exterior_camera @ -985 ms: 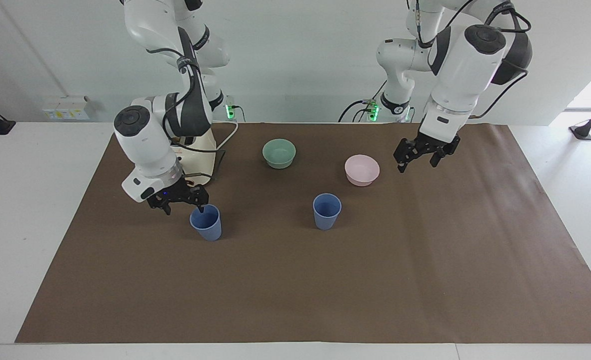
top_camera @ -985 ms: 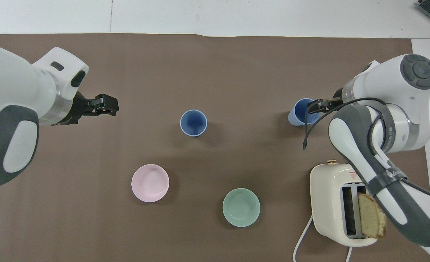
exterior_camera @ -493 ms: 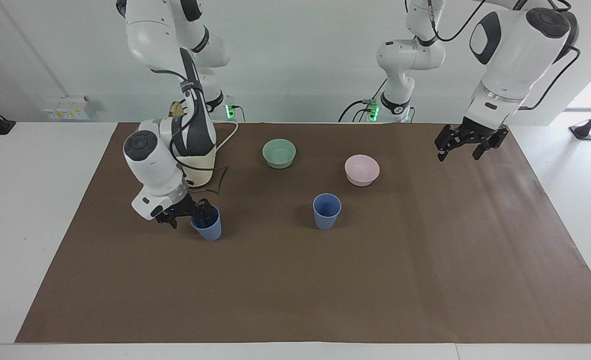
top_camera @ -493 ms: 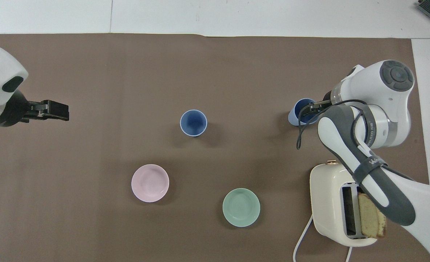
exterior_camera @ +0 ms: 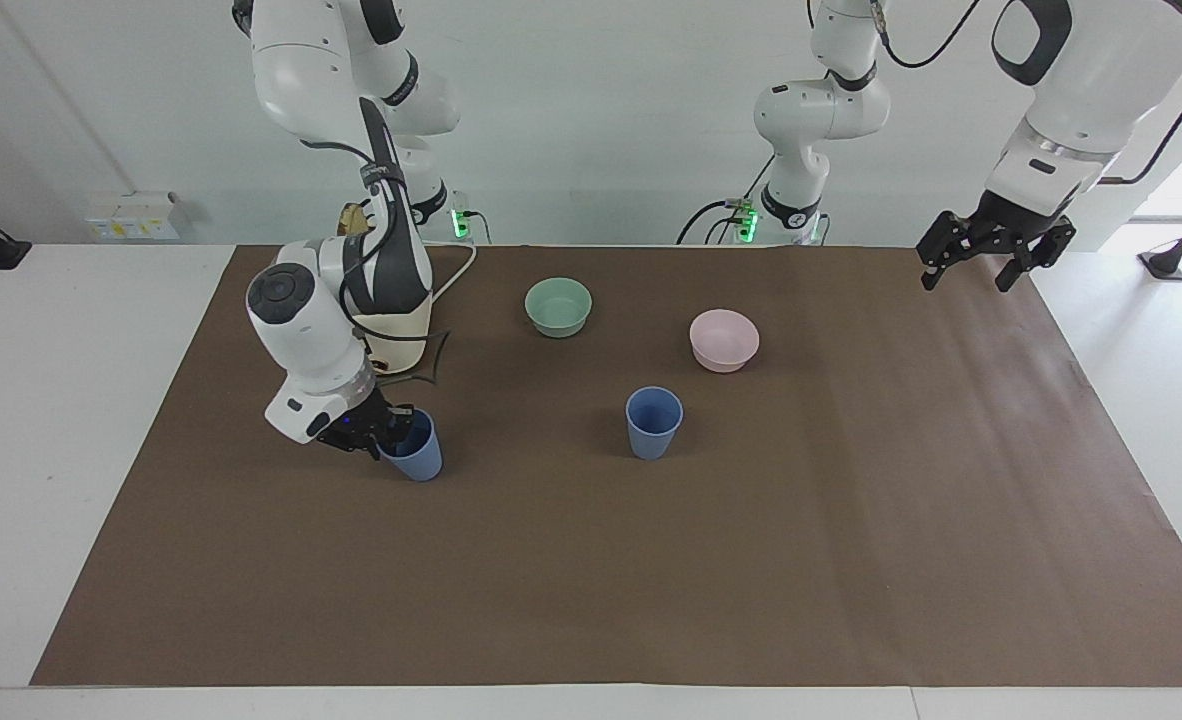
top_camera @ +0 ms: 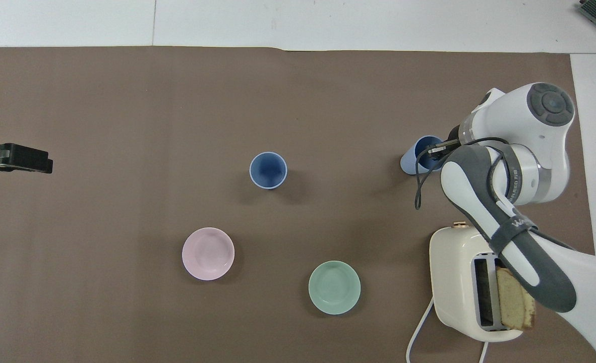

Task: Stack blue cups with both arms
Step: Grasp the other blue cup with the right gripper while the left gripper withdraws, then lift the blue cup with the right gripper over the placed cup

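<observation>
Withdrawn toward its table end, the left gripper point(exterior_camera: 986, 265) is held spread; the right gripper point(exterior_camera: 383, 436) is clamped on one matte periwinkle-blue plastic cup point(exterior_camera: 417, 455).

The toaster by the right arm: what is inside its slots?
The toaster has one slice of bread sticking up from one slot; the other slot looks empty at its opening. The right arm crosses over part of the top, and the slots' depths cannot be seen.

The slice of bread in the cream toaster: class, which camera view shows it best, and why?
The overhead view. There the tan slice of bread stands plainly in a slot of the cream plastic toaster. In the facing view the right arm hides most of the toaster, and only a scrap of bread shows.
</observation>
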### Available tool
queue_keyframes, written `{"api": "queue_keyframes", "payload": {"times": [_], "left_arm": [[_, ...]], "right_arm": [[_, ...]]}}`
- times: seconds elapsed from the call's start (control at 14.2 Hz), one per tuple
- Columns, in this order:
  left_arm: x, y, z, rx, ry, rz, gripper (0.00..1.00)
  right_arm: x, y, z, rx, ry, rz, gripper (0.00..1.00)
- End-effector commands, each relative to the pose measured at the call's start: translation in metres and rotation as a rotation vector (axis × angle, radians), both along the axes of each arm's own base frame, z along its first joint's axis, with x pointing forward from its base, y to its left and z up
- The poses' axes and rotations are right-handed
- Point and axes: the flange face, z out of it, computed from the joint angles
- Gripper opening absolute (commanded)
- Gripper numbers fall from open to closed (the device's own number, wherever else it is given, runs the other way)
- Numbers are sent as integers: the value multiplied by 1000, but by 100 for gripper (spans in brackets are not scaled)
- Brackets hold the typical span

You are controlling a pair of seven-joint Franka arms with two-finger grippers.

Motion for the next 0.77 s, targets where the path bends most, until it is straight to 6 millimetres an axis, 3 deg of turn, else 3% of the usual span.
{"api": "queue_keyframes", "payload": {"times": [0.0,0.14,0.35,0.49,0.7], "left_arm": [[-3,1,13,20,13,-14,100],[-5,0,12,19,18,-16,100],[-6,-4,11,19,21,-22,100],[-6,-4,11,19,19,-22,100],[-6,-2,11,17,19,-19,100]], "right_arm": [[4,0,10,22,-18,15,0],[10,3,32,36,-40,6,0],[20,34,88,110,-20,-112,0],[18,78,124,124,-10,-197,0],[1,155,147,138,8,-228,0]]}}
